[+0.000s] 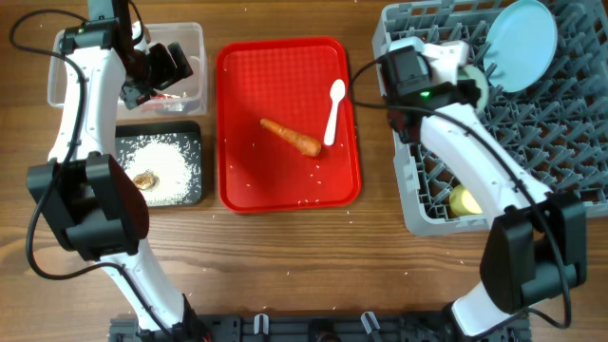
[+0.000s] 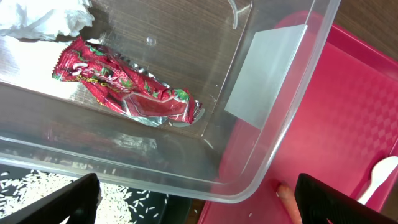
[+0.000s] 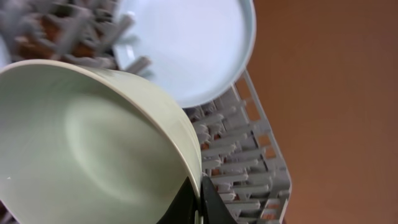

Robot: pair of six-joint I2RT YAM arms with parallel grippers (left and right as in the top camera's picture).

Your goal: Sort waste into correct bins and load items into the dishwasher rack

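- Black tray (image 1: pixel 190 133), lower left of the overhead view: carries loose rice (image 1: pixel 157 161) and a brown scrap (image 1: pixel 144 180); judged to be the food-waste bin.
- Yellow cup (image 1: pixel 464 199): sits low in the dishwasher rack (image 1: pixel 570 142), right.
- Red tray (image 1: pixel 247 95), centre of the desk (image 1: pixel 304 256): carrot (image 1: pixel 290 136) and white spoon (image 1: pixel 333 109) lie apart, unsorted.
- Left claw (image 2: pixel 199 208): released, fingers spread, hanging over the clear tub (image 2: pixel 124 177), which holds the red wrapper (image 2: pixel 124 90) and the tissue (image 2: pixel 43 18).
- Right claw (image 3: pixel 198 202): clenched on the rim of the pale green bowl (image 3: pixel 81 143), which is tilted just beside the propped plate (image 3: pixel 186 43), likely for slotting among the pegs.

Overhead looks straight down, wrists close on tub (image 2: pixel 244 147), rack (image 3: pixel 249 168)
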